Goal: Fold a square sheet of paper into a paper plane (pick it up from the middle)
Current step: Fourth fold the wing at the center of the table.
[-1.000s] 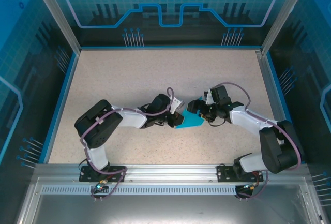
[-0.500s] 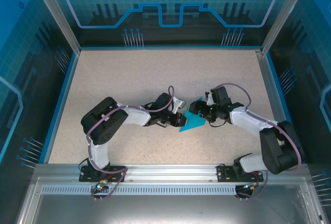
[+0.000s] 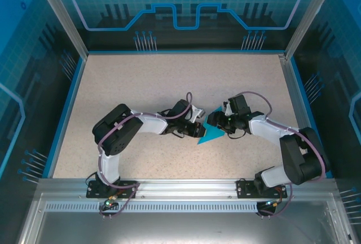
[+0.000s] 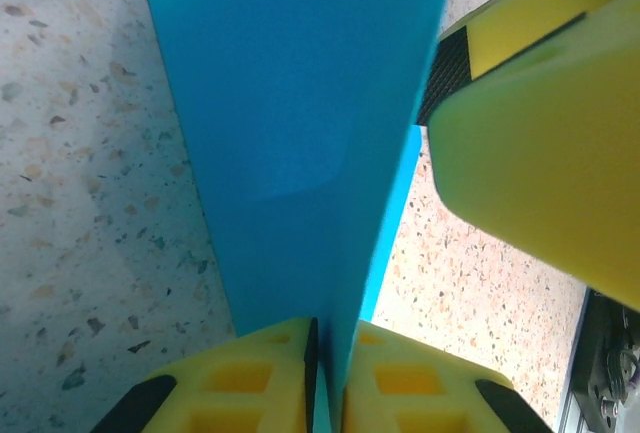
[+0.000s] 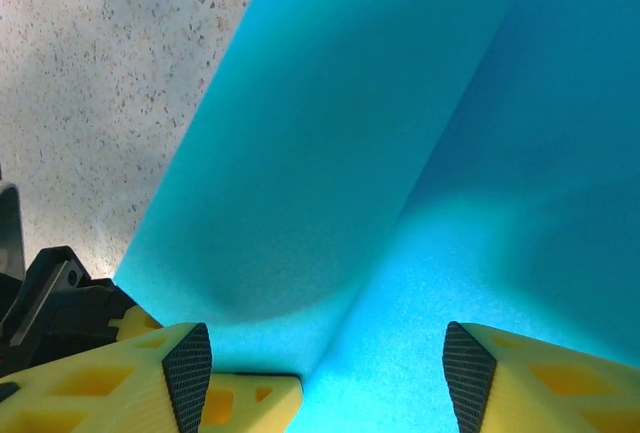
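Left claw (image 3: 197,129) extended rightward, pinching paper (image 3: 213,136).

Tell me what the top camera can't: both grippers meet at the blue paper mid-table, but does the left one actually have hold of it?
Observer: Yes. In the left wrist view the left gripper is shut on the blue paper, which runs up from the narrow slit between its fingers.
Reviewer: And the right one, is it clamped too?
Observer: No. In the right wrist view the right gripper is open. Its fingers stand wide apart and the creased paper spans the gap between them.
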Motion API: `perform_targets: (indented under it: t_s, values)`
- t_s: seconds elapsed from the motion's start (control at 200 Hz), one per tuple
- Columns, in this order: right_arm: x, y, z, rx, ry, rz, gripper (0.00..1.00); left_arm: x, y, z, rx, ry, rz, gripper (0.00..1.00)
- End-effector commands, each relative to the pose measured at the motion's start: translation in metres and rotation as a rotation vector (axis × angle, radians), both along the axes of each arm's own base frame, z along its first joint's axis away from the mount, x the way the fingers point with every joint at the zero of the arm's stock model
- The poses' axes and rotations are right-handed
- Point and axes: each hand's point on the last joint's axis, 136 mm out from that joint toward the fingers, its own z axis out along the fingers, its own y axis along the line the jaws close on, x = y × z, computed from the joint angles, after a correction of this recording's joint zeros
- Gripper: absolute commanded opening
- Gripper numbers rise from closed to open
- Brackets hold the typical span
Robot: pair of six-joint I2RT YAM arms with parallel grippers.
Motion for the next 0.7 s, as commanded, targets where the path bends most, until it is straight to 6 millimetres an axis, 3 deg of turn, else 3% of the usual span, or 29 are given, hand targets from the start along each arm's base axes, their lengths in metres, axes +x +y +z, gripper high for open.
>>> perform_targets:
  t_s: [0.0, 0.695]
  values:
    - [0.000, 0.001, -0.003, -0.009, -0.011, 0.018, 0.65, -0.004, -0.001, -0.006, 0.016, 0.050, -0.019, 0.14]
    - [0.003, -0.001, -0.017, -0.034, 0.031, -0.011, 0.64, -0.004, -0.004, -0.007, 0.032, 0.073, -0.037, 0.14]
